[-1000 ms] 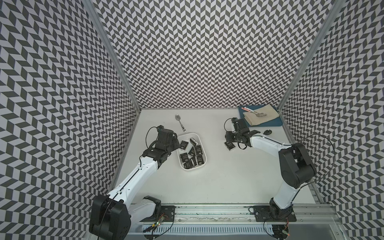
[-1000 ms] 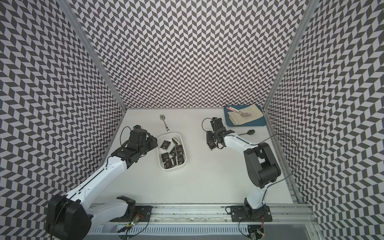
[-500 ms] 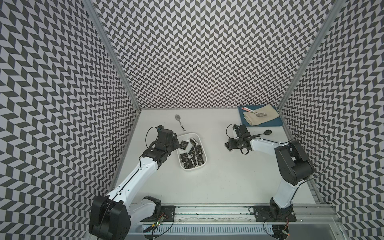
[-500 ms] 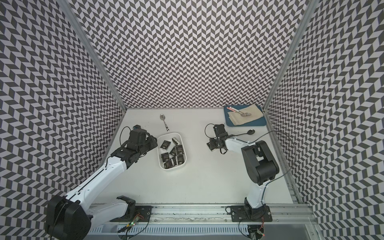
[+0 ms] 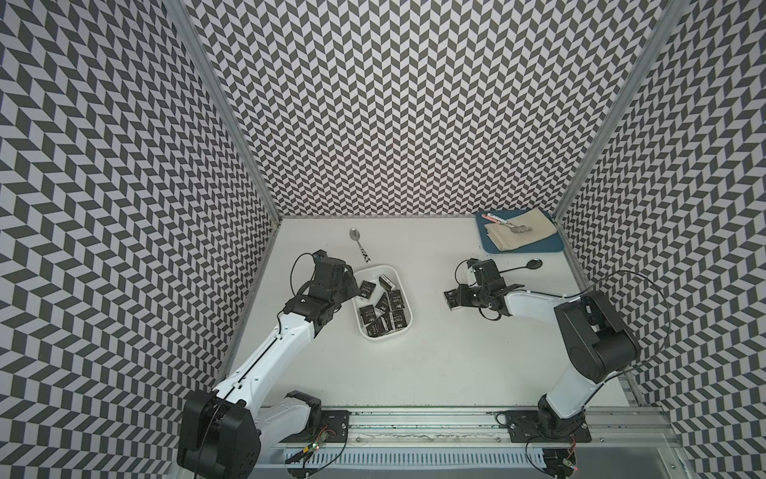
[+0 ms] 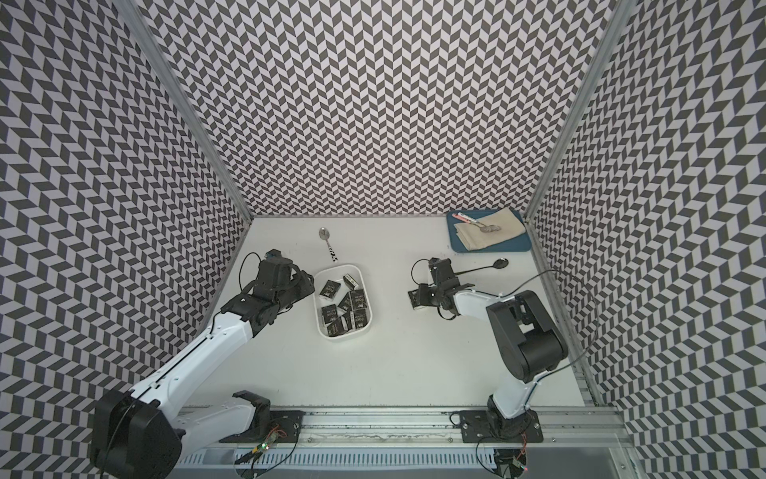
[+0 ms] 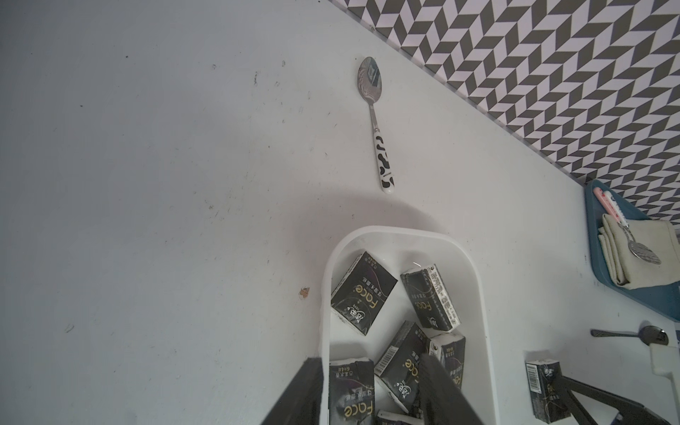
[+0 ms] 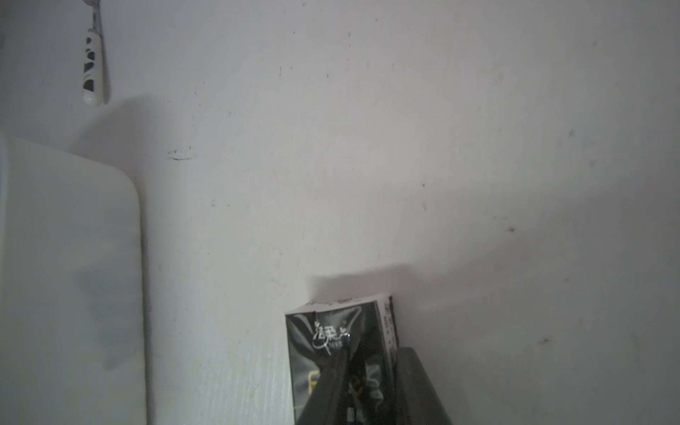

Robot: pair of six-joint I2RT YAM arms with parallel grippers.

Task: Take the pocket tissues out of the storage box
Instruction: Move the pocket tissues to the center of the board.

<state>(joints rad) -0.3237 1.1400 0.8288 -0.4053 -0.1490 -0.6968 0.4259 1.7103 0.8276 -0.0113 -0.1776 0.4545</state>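
The white storage box (image 5: 375, 269) (image 6: 338, 267) sits left of centre and holds several black pocket tissues (image 5: 383, 311) (image 7: 362, 292). My left gripper (image 5: 352, 286) (image 7: 371, 362) is open and hovers well above the box's left edge (image 7: 474, 279). Both of its fingers are in the air, neither inside the box. One more packet (image 5: 449, 299) (image 6: 413, 299) (image 8: 323, 323) is outside, low over the table to the right of the box. My right gripper (image 5: 458, 297) (image 8: 371, 347) is shut on it, with one finger dug into its dented face and the other against its side.
A spoon with a black-and-white handle (image 5: 359, 244) lies just behind the box. A black spoon (image 5: 526, 265) lies behind my right wrist. A blue tray (image 5: 485, 238) with a beige cloth and a spoon stands in the back right corner. Patterned walls close three sides.
The right gripper's jaws have narrowed onto the packet, which stays at about the same spot right of the box. The left arm has not moved.
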